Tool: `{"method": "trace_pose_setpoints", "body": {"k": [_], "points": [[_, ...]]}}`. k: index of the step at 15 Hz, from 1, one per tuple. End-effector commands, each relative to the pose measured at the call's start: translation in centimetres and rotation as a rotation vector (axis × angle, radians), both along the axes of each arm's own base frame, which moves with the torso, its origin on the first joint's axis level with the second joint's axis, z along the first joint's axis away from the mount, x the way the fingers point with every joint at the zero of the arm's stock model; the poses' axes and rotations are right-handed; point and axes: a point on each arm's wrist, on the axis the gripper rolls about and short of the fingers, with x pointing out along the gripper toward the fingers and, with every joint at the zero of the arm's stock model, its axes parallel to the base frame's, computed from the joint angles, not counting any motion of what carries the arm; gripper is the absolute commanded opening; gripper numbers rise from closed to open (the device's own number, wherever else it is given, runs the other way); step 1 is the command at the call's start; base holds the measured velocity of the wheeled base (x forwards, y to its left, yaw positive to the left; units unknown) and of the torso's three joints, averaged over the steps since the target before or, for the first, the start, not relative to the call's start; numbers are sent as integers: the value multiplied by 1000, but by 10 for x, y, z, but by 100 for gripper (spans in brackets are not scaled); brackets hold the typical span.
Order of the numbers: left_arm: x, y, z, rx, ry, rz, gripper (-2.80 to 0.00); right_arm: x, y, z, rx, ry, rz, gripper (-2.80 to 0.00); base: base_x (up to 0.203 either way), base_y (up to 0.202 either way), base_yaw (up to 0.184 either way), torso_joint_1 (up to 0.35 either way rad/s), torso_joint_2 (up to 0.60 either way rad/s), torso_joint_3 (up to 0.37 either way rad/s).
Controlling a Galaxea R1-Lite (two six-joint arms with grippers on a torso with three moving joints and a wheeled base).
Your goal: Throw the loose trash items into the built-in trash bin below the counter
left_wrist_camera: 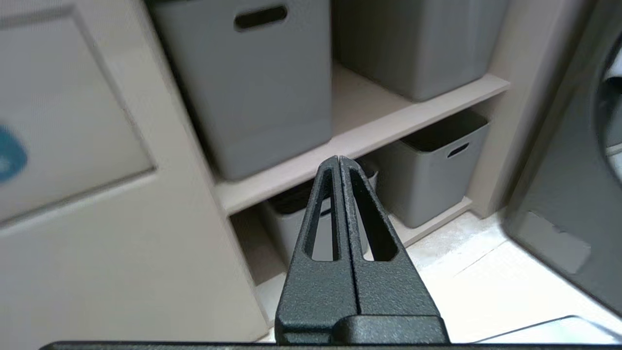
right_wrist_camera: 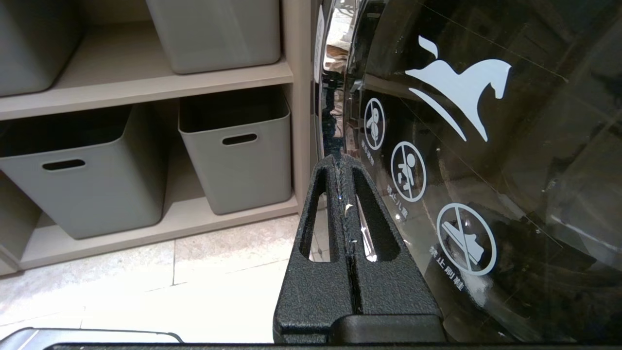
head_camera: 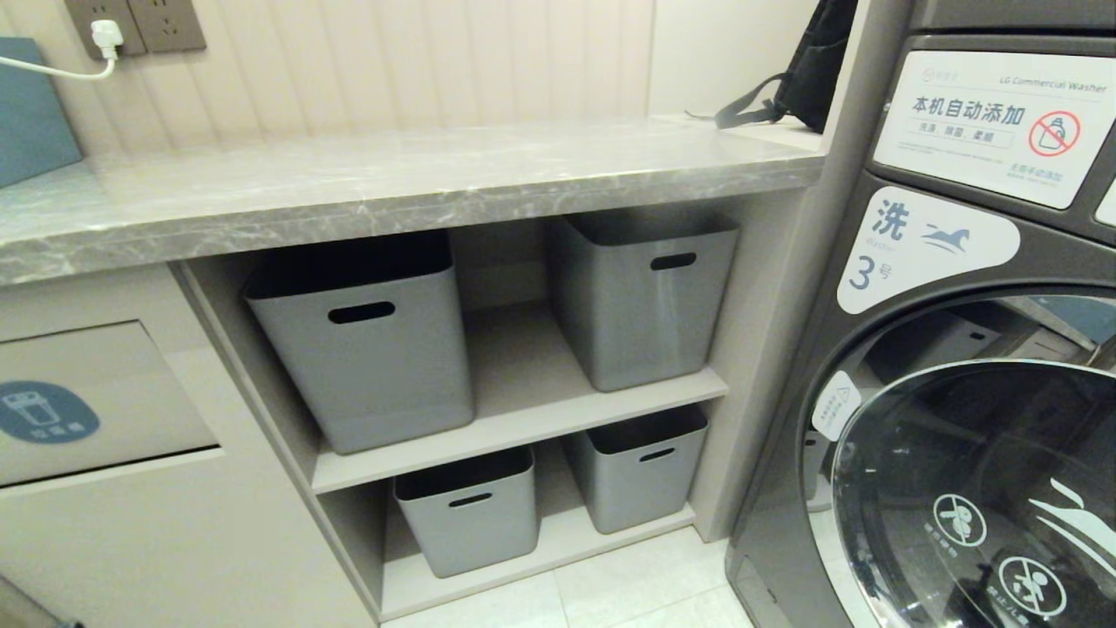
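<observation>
Left pincer (left_wrist_camera: 339, 163): closed, empty, low before the shelf boxes (left_wrist_camera: 252, 82). Right pincer (right_wrist_camera: 344, 163): closed, empty, beside the washer door (right_wrist_camera: 486, 160). Bin flap (head_camera: 96, 401): shut, under the bench (head_camera: 392, 187), far left.

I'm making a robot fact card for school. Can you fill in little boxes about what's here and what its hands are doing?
Counter: grey marble slab, no loose trash in view on it
Trash bin flap: beige panel with blue sticker, under the counter, shut
Storage boxes: four grey ones on shelves
Washing machine, at the right
Left gripper: shut, empty
Right gripper: shut, empty, beside the washer door
</observation>
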Motion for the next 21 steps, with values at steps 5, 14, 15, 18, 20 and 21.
{"method": "trace_pose_setpoints", "body": {"k": [5,14,15,18,20,21], "points": [[-27,0,-39,-18,-61,26,-280,0,0,0,-1,-2,2,-280,0,0,0,0,0,0],[-26,4,-48,-32,26,199,-280,0,0,0,-1,-2,2,-280,0,0,0,0,0,0],[-26,3,-54,-1,83,187,-280,0,0,0,-1,-2,1,-280,0,0,0,0,0,0],[-28,3,-53,-6,112,173,-280,0,0,0,-1,-1,1,-280,0,0,0,0,0,0],[-27,3,-53,-7,110,173,-280,0,0,0,-1,-1,1,-280,0,0,0,0,0,0],[-27,3,-54,-14,111,176,-280,0,0,0,-1,-2,1,-280,0,0,0,0,0,0]]}}
